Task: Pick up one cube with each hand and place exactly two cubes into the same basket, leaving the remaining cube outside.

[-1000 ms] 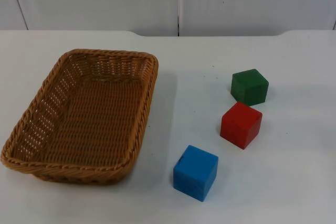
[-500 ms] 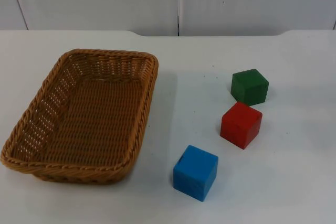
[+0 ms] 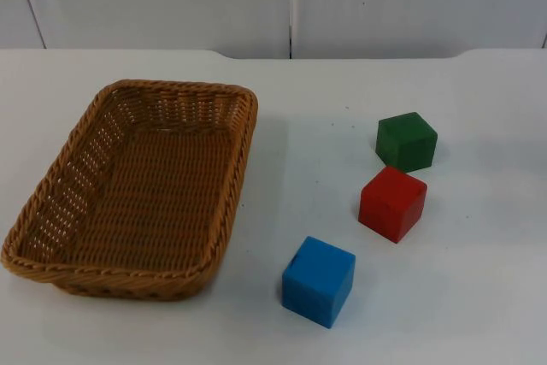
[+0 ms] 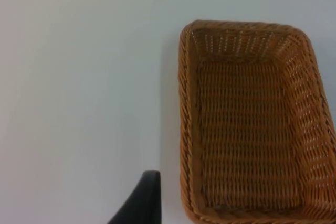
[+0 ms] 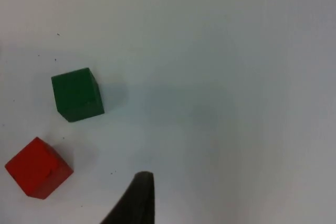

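A woven brown basket (image 3: 60,203) lies on the left half of the white table, with nothing in it; the left wrist view takes in its rim (image 4: 185,129) too. Three cubes sit to its right: a green cube (image 3: 406,141) farthest back, a red cube (image 3: 391,203) in front of it, and a blue cube (image 3: 318,281) nearest the front edge. My left gripper (image 4: 147,192) hangs over bare table just outside the basket's long side. My right gripper (image 5: 139,192) hovers over bare table beside the green cube (image 5: 77,94) and the red cube (image 5: 38,167), touching neither.
The grey partition wall (image 3: 291,2) closes off the back of the table. Open white table surface (image 3: 479,279) lies to the right of the cubes and between them and the basket.
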